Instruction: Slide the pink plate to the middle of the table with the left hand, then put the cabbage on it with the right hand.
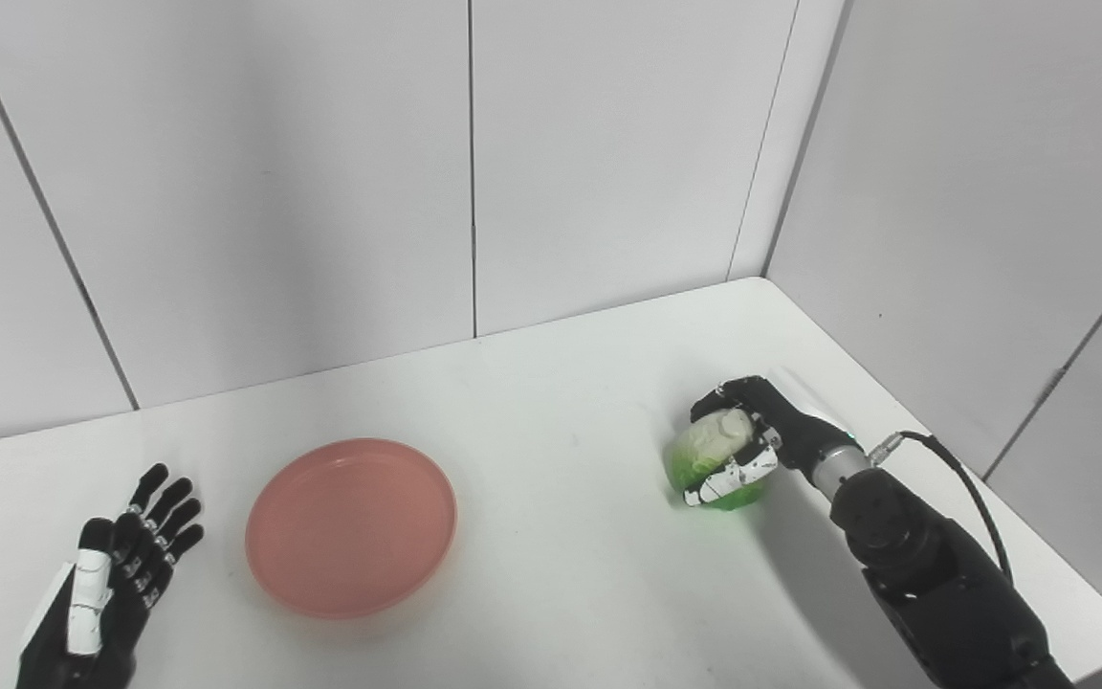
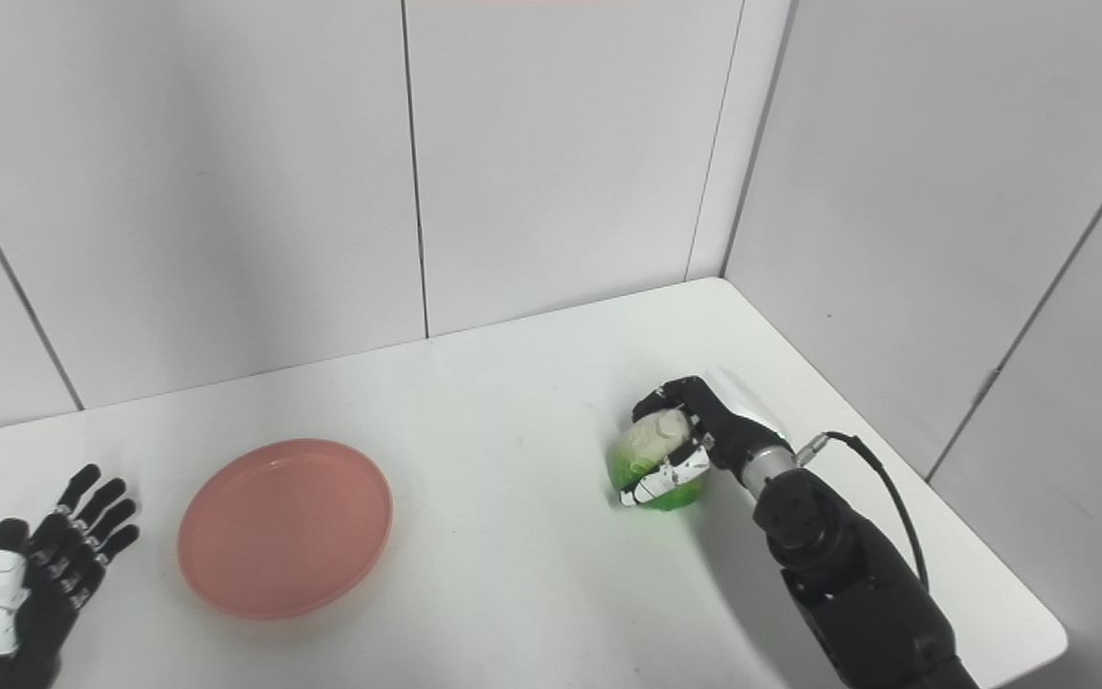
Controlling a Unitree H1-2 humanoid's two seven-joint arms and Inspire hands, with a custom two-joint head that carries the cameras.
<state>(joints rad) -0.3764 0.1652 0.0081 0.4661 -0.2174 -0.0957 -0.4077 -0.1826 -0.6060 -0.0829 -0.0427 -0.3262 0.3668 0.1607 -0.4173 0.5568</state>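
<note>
The pink plate [image 1: 351, 525] lies flat on the white table [image 1: 551, 402], left of the middle, and holds nothing. My left hand [image 1: 116, 569] is open with fingers spread, resting at the table's left front, a short gap left of the plate. The cabbage [image 1: 712, 454], green with a pale top, sits at the right side of the table. My right hand [image 1: 752, 431] is shut on the cabbage, fingers over its top and thumb across its front. I cannot tell whether the cabbage still touches the table. It also shows in the right eye view [image 2: 649, 450].
White wall panels stand close behind the table and along its right side, meeting in a corner at the back right. The table's right edge [image 1: 991, 478] runs just beside my right forearm. A black cable [image 1: 953, 469] loops off the right wrist.
</note>
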